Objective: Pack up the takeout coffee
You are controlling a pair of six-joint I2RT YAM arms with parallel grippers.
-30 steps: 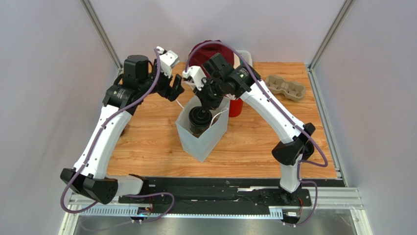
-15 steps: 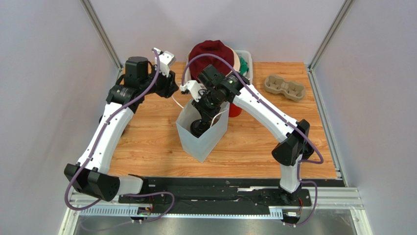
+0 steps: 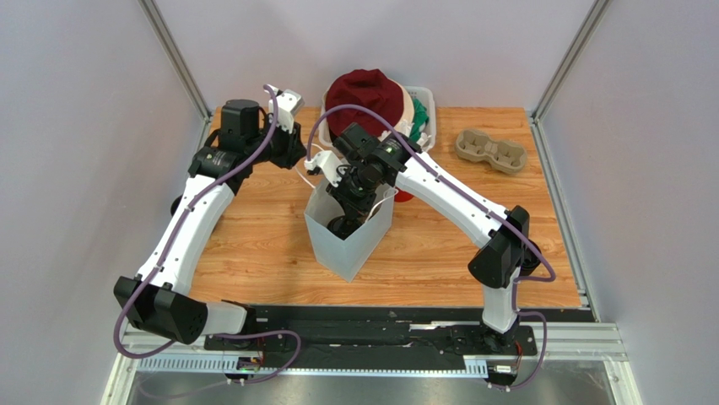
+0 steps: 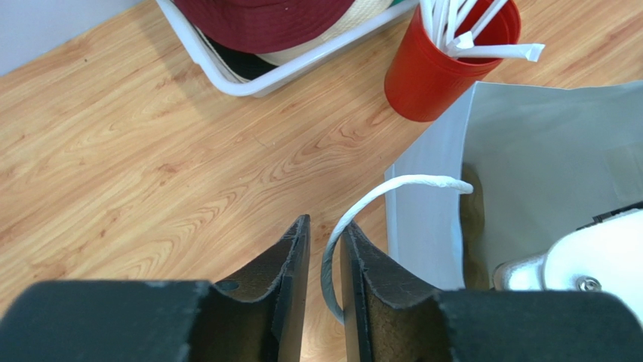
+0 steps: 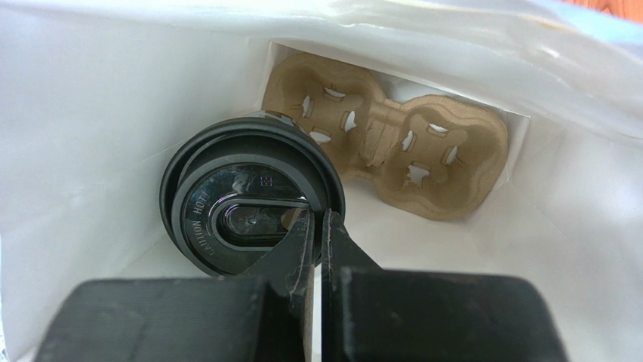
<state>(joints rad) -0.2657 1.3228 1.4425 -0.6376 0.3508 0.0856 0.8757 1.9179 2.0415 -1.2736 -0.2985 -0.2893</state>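
The right end effector, jaws pinched shut on the lid rim, holds the dark disposable takeout coffee cup with black round lid low inside the white paper bag, beside the moulded brown cardboard carrier. The left end effector straddles the white cord bag handle, jaws nearly together; whether it grips cannot be told. Step in hand: placement. The next move calls for seating the cup upright, then release.

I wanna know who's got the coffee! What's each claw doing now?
Left claw: nearly closed around the bag handle; grip cannot be told.
Right claw: closed, pinching the takeout coffee by its lid.
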